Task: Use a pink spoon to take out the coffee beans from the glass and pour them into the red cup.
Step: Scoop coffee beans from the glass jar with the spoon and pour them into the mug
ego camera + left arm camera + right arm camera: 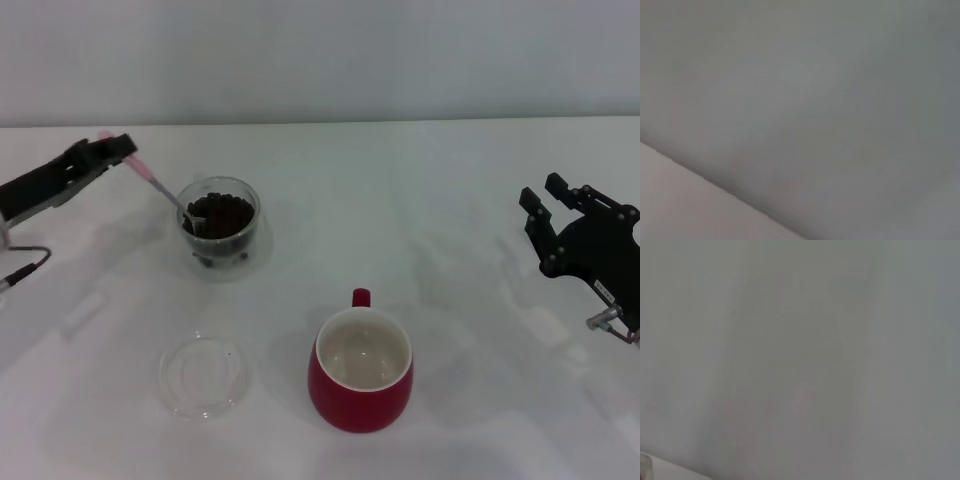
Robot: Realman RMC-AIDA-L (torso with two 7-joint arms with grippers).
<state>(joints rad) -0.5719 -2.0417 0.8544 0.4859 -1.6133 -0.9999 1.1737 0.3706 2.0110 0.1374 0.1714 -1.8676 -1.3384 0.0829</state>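
In the head view my left gripper (118, 152) at the far left is shut on the pale pink handle of the pink spoon (160, 186). The spoon slants down to the right, and its metal bowl is dipped into the coffee beans (222, 213) heaped in the small clear glass (220, 222). The red cup (361, 370) stands near the front centre, upright, with its handle pointing away and a bare cream inside. My right gripper (556, 205) hangs open and empty at the far right. Both wrist views show mostly blank grey wall, with a bit of the white table.
A flat shallow clear round dish (203, 375) lies on the white table (430, 200) to the left of the red cup. A black cable (25, 268) hangs by the left arm at the table's left edge.
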